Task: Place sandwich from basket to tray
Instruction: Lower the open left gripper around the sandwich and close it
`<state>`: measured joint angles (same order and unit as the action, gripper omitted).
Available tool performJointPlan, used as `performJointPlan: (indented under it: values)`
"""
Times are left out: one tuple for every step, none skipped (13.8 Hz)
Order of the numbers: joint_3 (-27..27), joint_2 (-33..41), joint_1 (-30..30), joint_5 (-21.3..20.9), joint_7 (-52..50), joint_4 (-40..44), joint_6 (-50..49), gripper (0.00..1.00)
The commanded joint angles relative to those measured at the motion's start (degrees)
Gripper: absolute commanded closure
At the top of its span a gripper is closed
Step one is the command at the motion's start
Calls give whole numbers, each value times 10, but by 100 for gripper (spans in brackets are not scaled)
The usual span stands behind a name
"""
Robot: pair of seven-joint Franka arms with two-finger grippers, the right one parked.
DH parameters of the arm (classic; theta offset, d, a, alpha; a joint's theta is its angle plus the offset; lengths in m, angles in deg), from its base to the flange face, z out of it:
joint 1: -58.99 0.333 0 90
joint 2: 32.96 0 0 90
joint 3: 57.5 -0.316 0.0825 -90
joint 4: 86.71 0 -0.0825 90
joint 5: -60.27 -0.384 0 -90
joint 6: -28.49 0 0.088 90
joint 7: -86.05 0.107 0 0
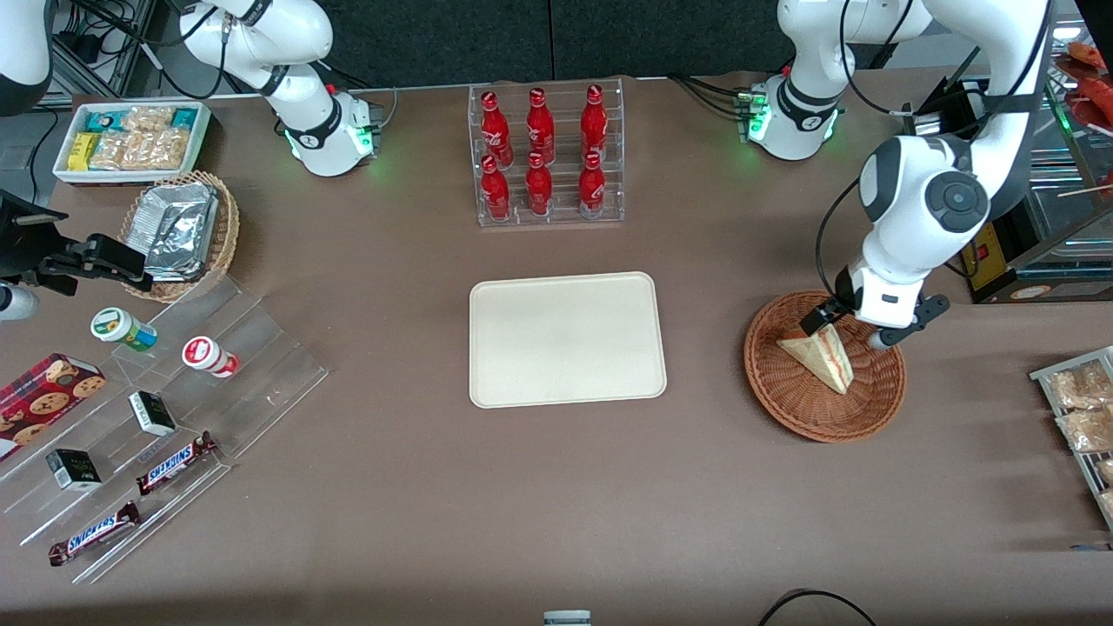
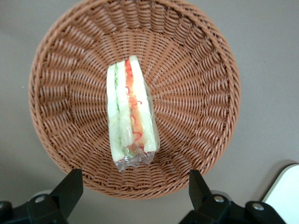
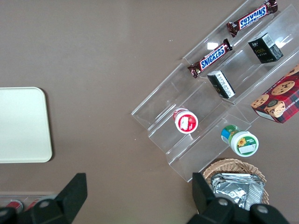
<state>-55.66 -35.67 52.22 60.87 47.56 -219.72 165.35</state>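
one sandwich [image 2: 131,112] lies in the middle of the basket [image 2: 201,60], directly beneath my gripper [image 2: 135,189]; my fingers [image 2: 70,186] are spread wide, holding nothing, one to each side of the wedge's wrapped end; its long axis runs away from me, roughly square to the line between my fingertips, so i judge that a straight drop would let me close across its narrow width; it stands on edge, pale bread outside, a red-orange layer and some green between, all under clear wrap that bunches at the near end; in the front view the tray [image 1: 567,339] sits bare, well apart from the basket, toward the parked arm's end of the table.
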Motion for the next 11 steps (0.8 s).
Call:
performJointPlan:
  values:
    - [-4,-16,-10,-4,-9,-8,32,0]
    - [-6,-23,-10,-4,-9,-8,38,0]
    - [-7,-30,-11,-7,-7,-10,46,0]
    - [-8,-33,-10,-7,-7,-10,48,0]
    - [-13,-31,-9,-7,-6,-10,48,0]
    - [-28,-30,-10,-8,-5,-11,48,0]
    - [-31,-31,-11,-9,-5,-10,48,0]
    - [-31,-33,-11,-9,-5,-11,52,0]
    - [-31,-40,-11,-16,-5,-12,67,0]
    - [-31,-44,-11,-19,-5,-17,80,0]
    - [-31,-44,-10,-19,-5,-23,87,0]
